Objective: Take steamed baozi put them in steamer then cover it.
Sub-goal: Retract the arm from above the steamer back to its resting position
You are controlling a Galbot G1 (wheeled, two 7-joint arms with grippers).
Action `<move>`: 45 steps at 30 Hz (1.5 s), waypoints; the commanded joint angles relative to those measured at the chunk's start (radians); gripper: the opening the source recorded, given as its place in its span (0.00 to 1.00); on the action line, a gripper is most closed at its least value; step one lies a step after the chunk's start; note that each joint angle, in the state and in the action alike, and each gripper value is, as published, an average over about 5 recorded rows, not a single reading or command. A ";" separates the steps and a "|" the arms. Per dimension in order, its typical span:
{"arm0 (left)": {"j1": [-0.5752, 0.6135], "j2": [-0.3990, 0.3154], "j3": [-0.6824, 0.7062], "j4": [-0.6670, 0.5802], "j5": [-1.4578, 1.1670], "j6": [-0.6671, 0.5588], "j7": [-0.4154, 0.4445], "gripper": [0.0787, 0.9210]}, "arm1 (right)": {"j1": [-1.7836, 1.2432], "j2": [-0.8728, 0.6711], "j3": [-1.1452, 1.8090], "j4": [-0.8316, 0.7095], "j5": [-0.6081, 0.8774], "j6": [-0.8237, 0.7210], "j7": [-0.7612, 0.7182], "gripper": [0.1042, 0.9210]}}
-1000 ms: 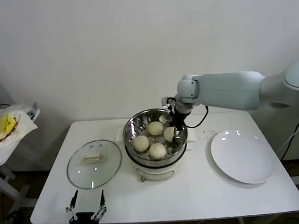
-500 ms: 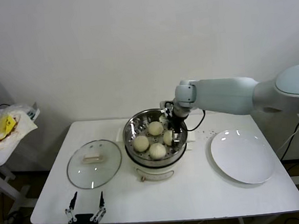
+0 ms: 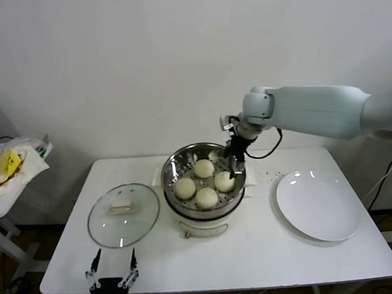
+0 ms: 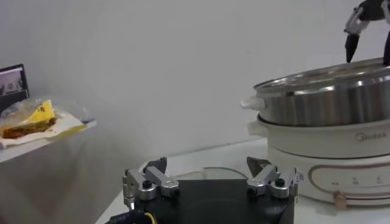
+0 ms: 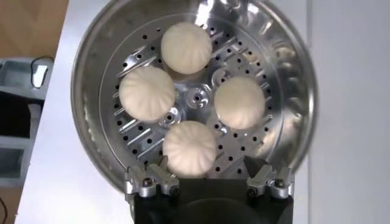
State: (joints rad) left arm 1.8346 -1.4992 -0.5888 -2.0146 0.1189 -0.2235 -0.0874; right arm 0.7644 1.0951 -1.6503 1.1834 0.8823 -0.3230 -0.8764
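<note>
Four buns (image 3: 204,182) are sitting in the steamer (image 3: 172,167) on a white worktop (image 3: 257,250) against a pale wall. Right pincer (image 3: 235,164) is hovering open above them; left pincer (image 3: 113,274) is waiting open near the glass lid (image 3: 123,214).

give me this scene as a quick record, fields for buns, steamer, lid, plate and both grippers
buns: four steamed baozi in the steamer
steamer: uncovered, on the white cooker base
lid: cover flat on the table, to the steamer's left
plate: white plate, nothing on it, to the steamer's right
right gripper: open, above the steamer's right rim, holding nothing
left gripper: open, idle at the table's near edge
</note>
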 commanded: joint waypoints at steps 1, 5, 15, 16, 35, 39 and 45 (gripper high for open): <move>0.000 0.005 -0.005 -0.005 0.003 -0.001 0.000 0.88 | -0.042 -0.281 0.187 0.114 0.031 0.235 0.311 0.88; 0.008 0.021 -0.014 -0.011 -0.003 -0.009 0.003 0.88 | -0.207 -0.435 0.341 0.210 0.000 0.343 0.489 0.88; 0.009 0.020 -0.021 -0.049 0.042 0.019 0.006 0.88 | -0.861 -0.678 1.011 0.351 -0.102 0.484 0.650 0.88; 0.007 0.019 -0.023 -0.051 0.054 0.023 0.005 0.88 | -0.928 -0.690 1.072 0.362 -0.110 0.493 0.657 0.88; -0.078 0.055 -0.064 -0.096 0.416 0.142 0.025 0.88 | -1.897 -0.373 2.110 0.572 -0.248 0.404 0.757 0.88; -0.116 0.082 -0.079 -0.113 0.681 0.220 0.028 0.88 | -2.004 -0.256 2.232 0.631 -0.295 0.345 0.757 0.88; -0.187 0.170 -0.062 -0.132 1.112 0.406 0.148 0.88 | -2.131 -0.097 2.332 0.689 -0.345 0.320 0.727 0.88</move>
State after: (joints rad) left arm 1.7406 -1.4247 -0.6599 -2.1196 0.5890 -0.0598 -0.0565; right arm -0.9726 0.7389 0.2892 1.7478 0.6290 0.0663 -0.1532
